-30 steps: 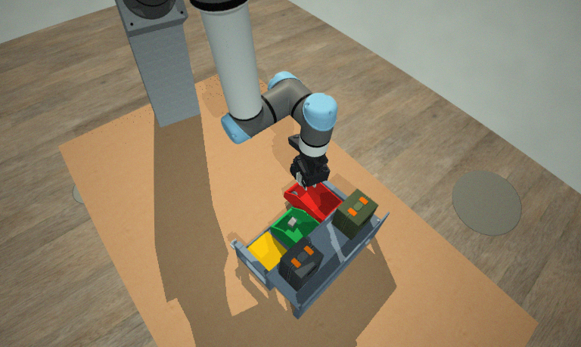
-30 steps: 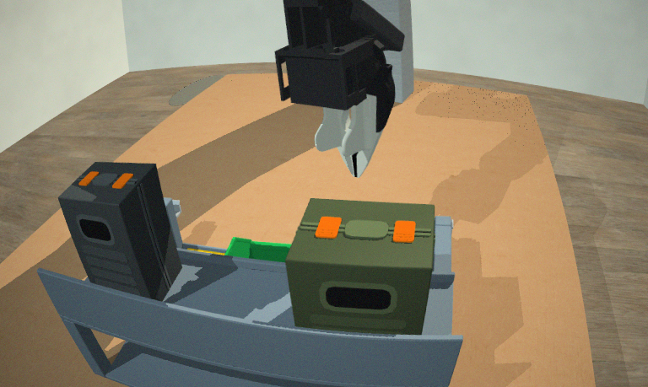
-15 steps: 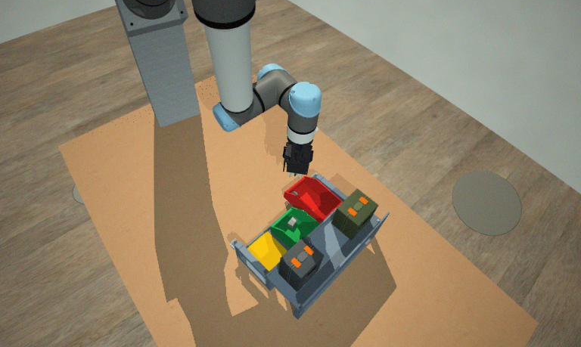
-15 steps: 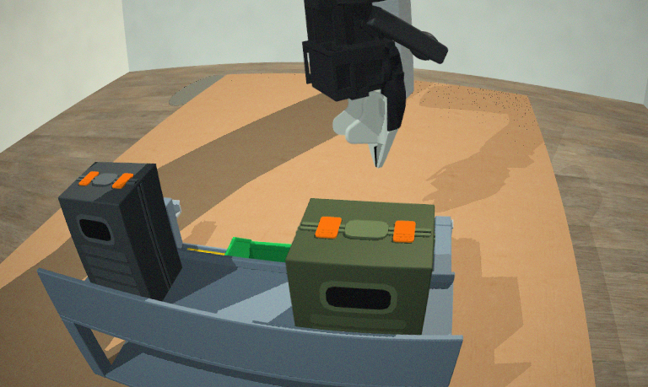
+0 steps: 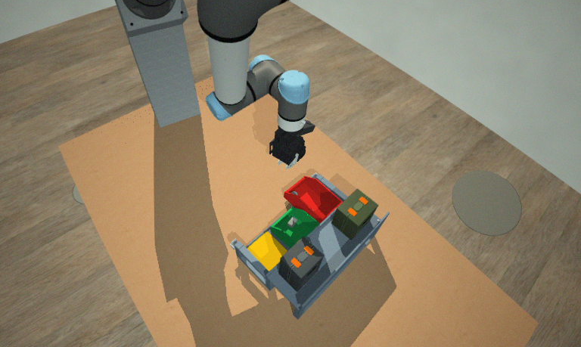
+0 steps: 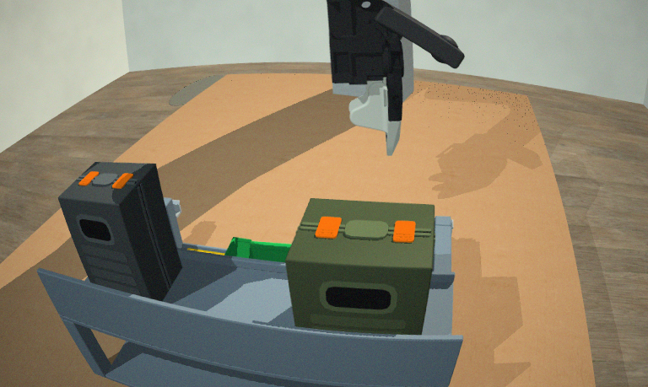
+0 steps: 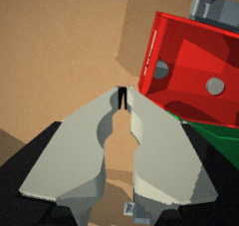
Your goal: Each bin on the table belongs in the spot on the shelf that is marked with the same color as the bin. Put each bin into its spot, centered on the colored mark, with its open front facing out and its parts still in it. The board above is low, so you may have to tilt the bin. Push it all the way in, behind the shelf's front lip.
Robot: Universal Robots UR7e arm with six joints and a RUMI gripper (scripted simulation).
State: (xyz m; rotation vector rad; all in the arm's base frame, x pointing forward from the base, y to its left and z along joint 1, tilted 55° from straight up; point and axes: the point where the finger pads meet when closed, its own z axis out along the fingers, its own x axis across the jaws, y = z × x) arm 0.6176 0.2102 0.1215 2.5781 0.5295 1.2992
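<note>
Top view: one shelf, blue-grey [image 5: 336,266] [image 6: 248,319] [image 7: 226,13], standing on the tan table top [image 5: 240,189] [image 6: 296,163] [image 7: 60,47]. I list three bins in a row along its robot-facing side.

Item: red bin [image 5: 321,198] [image 7: 204,52], at one end of the row, beside the green one. In it I count two round grey parts [image 7: 160,69] [image 7: 215,86] through the wrist camera.

Item: green bin [image 5: 299,237] [image 6: 272,251] [image 7: 221,136], middle of the row, with a grey block [image 5: 292,221] inside.

Item: yellow bin [image 5: 265,249] [image 6: 205,251], at the other end; its contents I cannot tell. The colored marks are out of my sight, so I cannot tell how well any bin is centered, nor whether each sits behind the lip.

Item: two cases with orange latches on the upper board, one dark grey [image 5: 299,268] [image 6: 107,230], one olive [image 5: 353,217] [image 6: 360,263], well apart, both upright.

Item: my gripper [image 5: 287,165] [image 6: 391,151] [image 7: 122,88], closed, nothing between its fingers, pointing downward above the table top on the robot's side of the shelf, near the red bin and apart from it.
</note>
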